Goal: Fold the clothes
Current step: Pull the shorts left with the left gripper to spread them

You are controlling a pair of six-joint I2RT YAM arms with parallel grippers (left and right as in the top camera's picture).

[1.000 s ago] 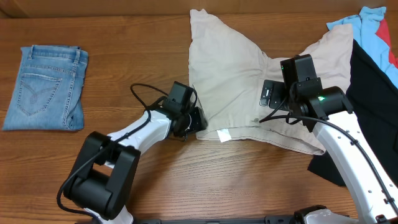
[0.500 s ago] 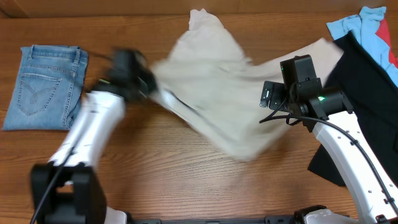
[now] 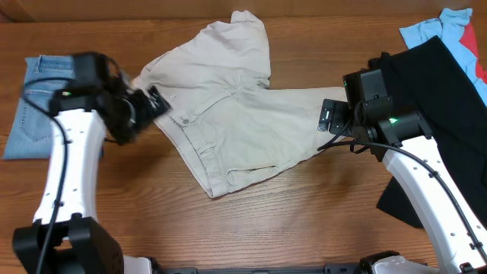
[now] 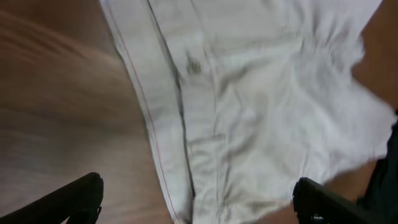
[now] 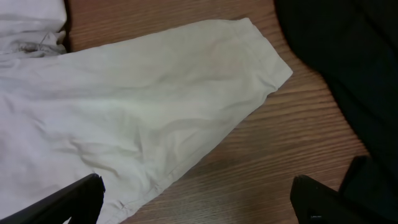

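Note:
The beige shorts [image 3: 236,114] lie spread across the middle of the table, waistband toward the front left and one leg reaching right. My left gripper [image 3: 152,105] hangs open at the shorts' left edge, beside the waistband. In the left wrist view the waistband and fly [image 4: 186,106] run down between the wide-apart fingers [image 4: 71,200], which hold nothing. My right gripper [image 3: 329,116] stands open over the right leg's end. The right wrist view shows that leg [image 5: 124,106] on the wood, with its hem edge between the fingers [image 5: 323,202].
Folded blue jeans [image 3: 46,106] lie at the far left, partly behind my left arm. A large black garment [image 3: 441,99] covers the right side, close to my right gripper, seen also in the right wrist view [image 5: 348,62]. Light blue and red cloth [image 3: 453,23] sits at the back right.
My left gripper dragged the shorts leftward, then opened and let go. The shorts now lie flatter and further left. The right arm has not moved.

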